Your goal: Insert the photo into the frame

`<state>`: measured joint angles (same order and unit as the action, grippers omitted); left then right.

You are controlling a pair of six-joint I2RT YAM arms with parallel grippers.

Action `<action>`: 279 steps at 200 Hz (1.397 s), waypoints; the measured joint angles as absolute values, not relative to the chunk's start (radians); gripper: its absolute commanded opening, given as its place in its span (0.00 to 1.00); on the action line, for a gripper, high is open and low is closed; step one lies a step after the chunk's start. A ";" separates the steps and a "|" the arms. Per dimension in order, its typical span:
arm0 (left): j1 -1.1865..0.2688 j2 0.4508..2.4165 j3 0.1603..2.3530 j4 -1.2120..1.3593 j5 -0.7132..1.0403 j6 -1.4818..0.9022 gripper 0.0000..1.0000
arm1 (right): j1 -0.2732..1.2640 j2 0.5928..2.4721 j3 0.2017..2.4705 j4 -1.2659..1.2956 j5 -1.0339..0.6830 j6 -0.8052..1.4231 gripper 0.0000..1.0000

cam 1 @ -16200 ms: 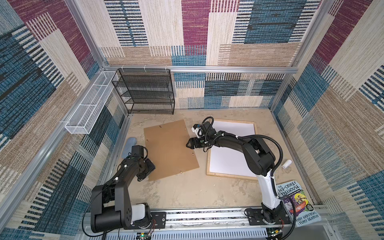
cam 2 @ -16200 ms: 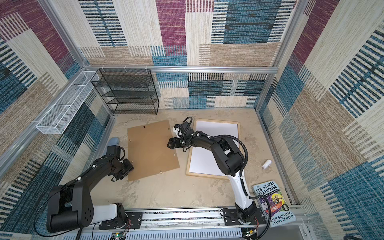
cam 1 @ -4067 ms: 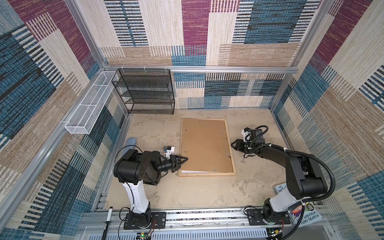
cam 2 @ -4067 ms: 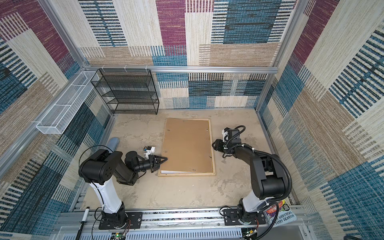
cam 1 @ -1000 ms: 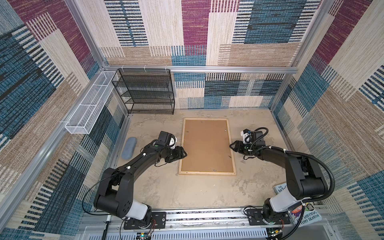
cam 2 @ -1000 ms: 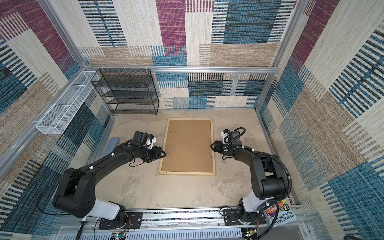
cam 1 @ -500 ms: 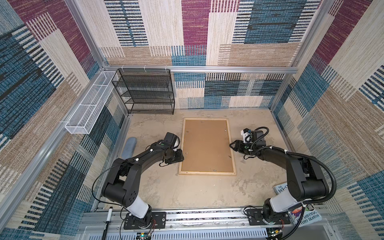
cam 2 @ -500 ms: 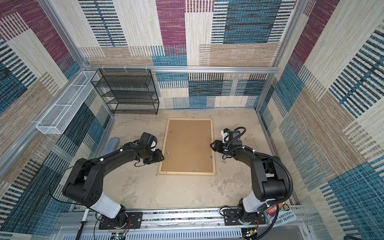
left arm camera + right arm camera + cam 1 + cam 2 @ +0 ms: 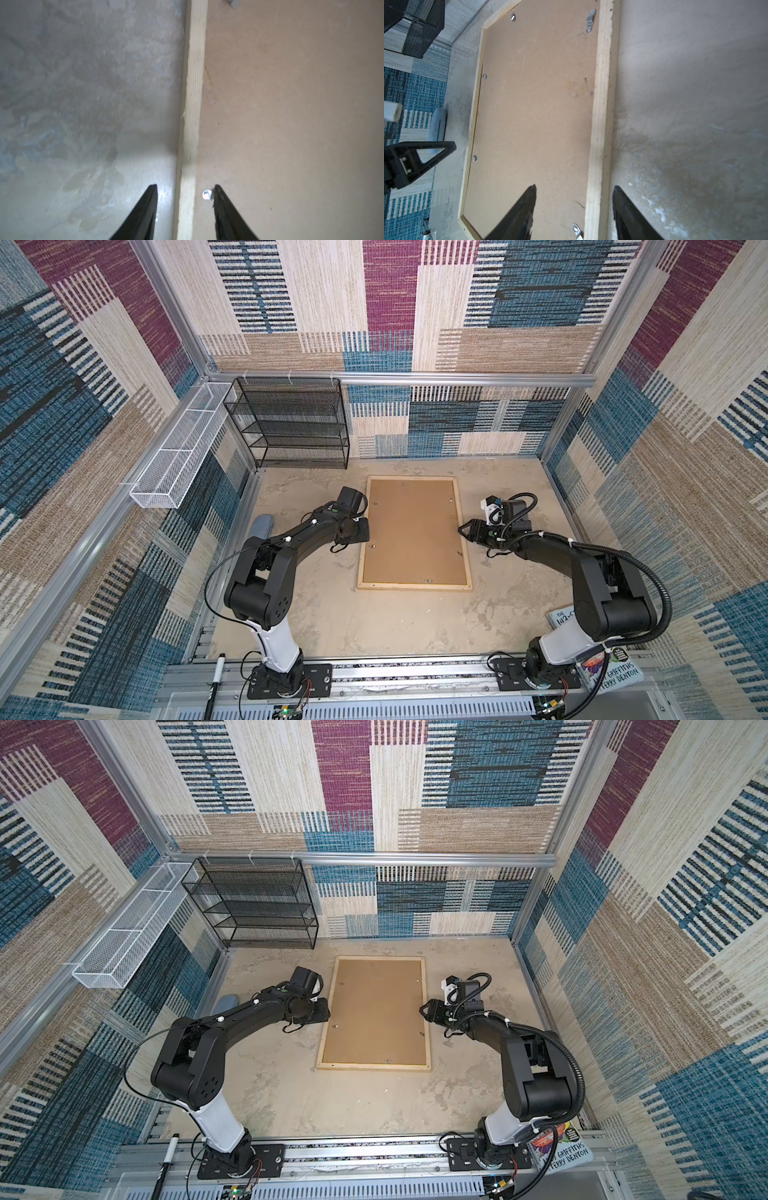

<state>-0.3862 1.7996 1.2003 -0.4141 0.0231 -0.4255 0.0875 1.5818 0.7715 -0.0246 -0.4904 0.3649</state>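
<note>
Down on the sandy tabletop [image 9: 332,614], dead centre, the frame [image 9: 415,585] is lying flat and face down, with the brown backing board [image 9: 411,531] sitting inside its pale wood strips. Both your arms are reaching in at it from opposite long sides, pretty much mirrored.

Your left arm comes up from its base on the front rail, folds at the elbow and runs forward low over the table. That puts the left gripper [image 9: 362,529] right at the frame's left strip, about halfway along it. From the left wrist camera, the left gripper [image 9: 185,187] has its jaws spread and straddling that strip [image 9: 192,104]. One finger sits over bare table, the other over the board next to a little metal tab [image 9: 206,195], and there's a gap on both sides of the wood, so it's not pinching anything.

Your right arm does the same thing from the other side, elbow high and forearm angled down to the right gripper [image 9: 460,529] at the right strip. In the right wrist view the right gripper [image 9: 574,187] is also spread across the wood [image 9: 600,124], with one finger over the board [image 9: 535,104] and one outside the edge, gripping nothing.
</note>
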 measured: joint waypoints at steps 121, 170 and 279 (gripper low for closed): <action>-0.389 2.037 1.428 -0.422 -0.068 -0.360 0.20 | 0.088 1.576 0.771 -0.024 -0.492 0.360 0.60; -0.388 2.010 1.377 -0.384 -0.073 -0.358 0.16 | 0.096 1.552 0.771 -0.024 -0.516 0.344 0.60; -0.410 1.740 1.051 -0.393 -0.070 -0.478 0.29 | 0.324 1.674 0.853 0.062 -0.546 0.391 0.56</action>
